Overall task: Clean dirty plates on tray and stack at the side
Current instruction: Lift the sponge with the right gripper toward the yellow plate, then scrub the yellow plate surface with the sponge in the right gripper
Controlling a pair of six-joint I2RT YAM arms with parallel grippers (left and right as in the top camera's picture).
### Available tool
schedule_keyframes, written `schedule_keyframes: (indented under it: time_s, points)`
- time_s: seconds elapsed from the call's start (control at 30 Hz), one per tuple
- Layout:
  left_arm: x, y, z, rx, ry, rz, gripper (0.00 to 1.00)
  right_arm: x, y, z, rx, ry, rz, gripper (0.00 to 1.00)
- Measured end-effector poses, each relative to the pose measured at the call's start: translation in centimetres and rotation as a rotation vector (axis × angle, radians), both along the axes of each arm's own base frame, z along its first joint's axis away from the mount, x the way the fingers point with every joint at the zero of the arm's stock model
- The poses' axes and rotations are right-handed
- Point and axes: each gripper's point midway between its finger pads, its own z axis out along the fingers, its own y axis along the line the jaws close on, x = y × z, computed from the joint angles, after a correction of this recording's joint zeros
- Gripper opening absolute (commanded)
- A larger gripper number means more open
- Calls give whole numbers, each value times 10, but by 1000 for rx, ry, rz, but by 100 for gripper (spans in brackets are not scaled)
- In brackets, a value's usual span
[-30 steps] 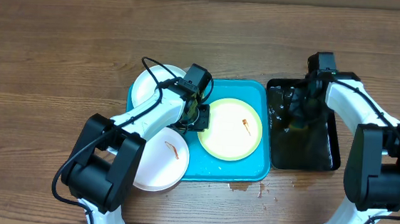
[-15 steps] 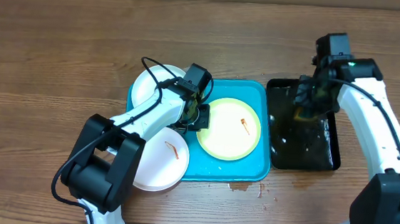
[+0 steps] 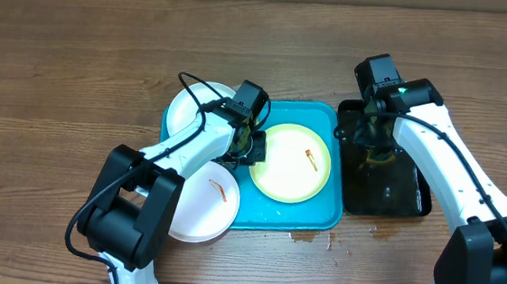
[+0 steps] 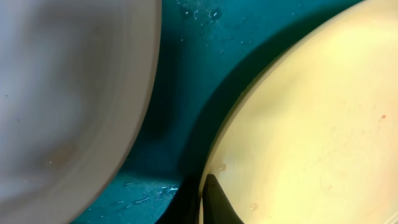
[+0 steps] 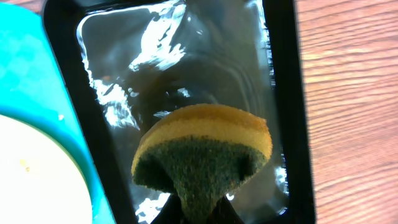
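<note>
The left gripper (image 4: 202, 190) is pressed together on the rim of the green-rimmed plate (image 4: 311, 112), its dark fingertips pinching the edge nearest to it. From that pinch the plate spreads away to the gripper's right, lying in the blue tray (image 4: 186, 68). A wet strip of tray floor shows just ahead of the fingertips. Farther across the plate from the gripper, past its middle, sits a small reddish smear (image 3: 310, 157). To the gripper's left, across the wet strip, is the upper white plate (image 3: 191, 110), which lies over the tray's far left corner. Behind the gripper, beside its own arm, the lower white plate (image 3: 201, 209) carries a brown smear and hangs over the tray's near left edge onto the table (image 3: 78, 65).

The right gripper (image 3: 379, 138) is closed on a sponge (image 5: 205, 155), squeezing its dark green scouring side at the bottom so that the yellow foam bulges out beyond the fingertips. The sponge hangs right over the black tray (image 5: 186, 56), whose floor shines with water. Just to this gripper's left the black tray's wall stands next to the blue tray's edge, with the green-rimmed plate beyond it. To its right, past the black rim, is bare wood. Well behind both grippers, a few wet spots (image 3: 305, 237) lie on the table by the blue tray's near edge.
</note>
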Motion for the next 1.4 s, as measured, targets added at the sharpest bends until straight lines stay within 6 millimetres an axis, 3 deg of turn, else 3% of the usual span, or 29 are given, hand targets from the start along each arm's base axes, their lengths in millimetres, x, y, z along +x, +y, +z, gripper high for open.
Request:
schedule_keyframes:
  time_s: [0.37, 0.57, 0.83, 0.97, 1.13, 1.27, 1.4]
  points:
    - [0, 0, 0, -4, 4, 14, 4, -3, -20, 7, -114, -44, -121, 4]
    - [0, 0, 0, -4, 4, 14, 4, -16, -35, 11, -205, -24, -173, 4]
    - [0, 0, 0, -4, 4, 14, 4, -10, -18, 2, -133, -13, -132, 4]
    - [0, 0, 0, -4, 4, 14, 4, -7, 16, -11, 51, 19, -82, 4]
    - [0, 0, 0, -4, 4, 14, 4, 3, 92, -13, 339, 8, 99, 4]
    - [0, 0, 0, -4, 4, 14, 4, -13, 137, -14, 364, 29, 239, 4]
    - [0, 0, 0, -4, 4, 14, 4, -32, 156, -30, 256, 61, 318, 4]
